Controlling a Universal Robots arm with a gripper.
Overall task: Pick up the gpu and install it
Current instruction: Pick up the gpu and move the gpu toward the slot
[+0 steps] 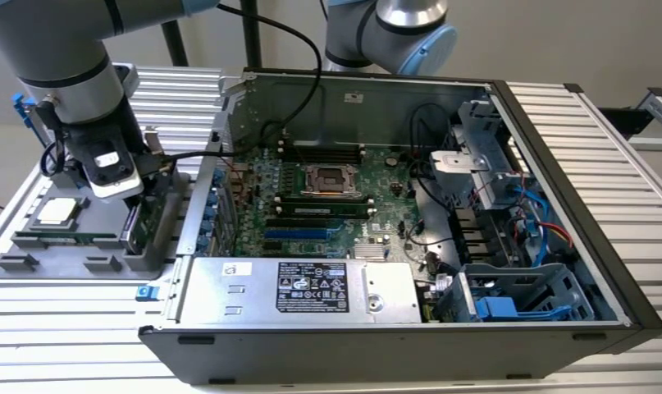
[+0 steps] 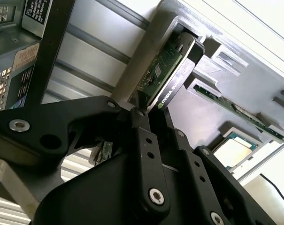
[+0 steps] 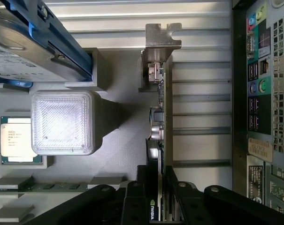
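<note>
Black and angular, the gripper [image 3: 158, 187] is seen closed around the gpu [image 3: 161, 117]. One finger is pressed to the black cooler face and the other to the green board face, with the card's long edge sandwiched between them. The same hold is shown in the second wrist view: the gripper [image 2: 144, 110] is clamped on the near end of the gpu [image 2: 172, 70], whose far end is lodged in an upright grey slot. The card is stood on edge in a grey holder tray [image 1: 46, 258], and its silver bracket [image 3: 163, 37] is at the end far from the fingers.

In the exterior view the tray is found at nine o'clock of the open computer case [image 1: 577, 156], on a slatted metal table [image 1: 79, 336]. The gripper [image 1: 144, 197] is positioned over the gpu [image 1: 143, 234] at the tray's three o'clock edge, just beside the case wall. A processor chip [image 1: 55, 212] is laid in a recess at the tray's eleven o'clock, and a thin memory stick [image 2: 245, 115] is set in a groove near it. A hard drive [image 3: 29, 42] with blue rails is held in the tray as well. Inside the case the motherboard [image 1: 342, 205] is exposed, with the power supply [image 1: 298, 287] at its six o'clock.
</note>
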